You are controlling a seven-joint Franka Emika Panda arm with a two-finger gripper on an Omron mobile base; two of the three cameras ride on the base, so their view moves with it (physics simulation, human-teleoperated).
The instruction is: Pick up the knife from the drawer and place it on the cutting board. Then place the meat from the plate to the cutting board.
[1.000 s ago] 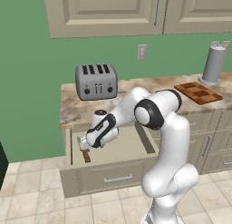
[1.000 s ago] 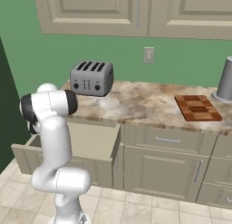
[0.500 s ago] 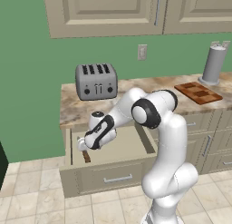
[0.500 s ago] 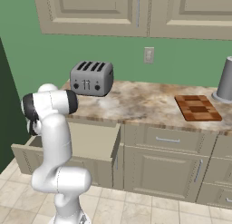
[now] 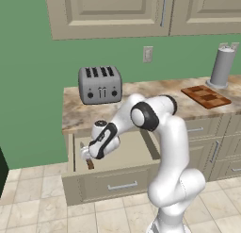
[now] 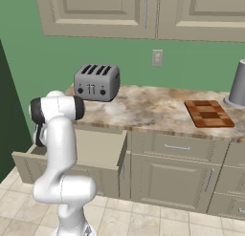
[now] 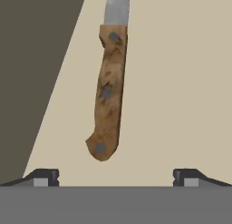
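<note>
The knife lies flat on the beige drawer floor, brown wooden handle toward me, grey blade running off the top of the hand view. My gripper is open just above it, the two fingertips standing wide on either side of the handle's butt end, touching nothing. From the left base view the gripper reaches down into the open drawer, with the knife handle poking out below it. The checkered cutting board lies on the counter far right, also the cutting board. Meat and plate are out of view.
A silver toaster stands on the counter above the drawer. A grey cylinder container stands behind the board. The drawer's left wall runs close beside the knife. Closed narrower drawers sit right of the open one.
The hand has sunk slightly lower into the drawer toward the knife; the gripper stays open and the knife has not moved.
</note>
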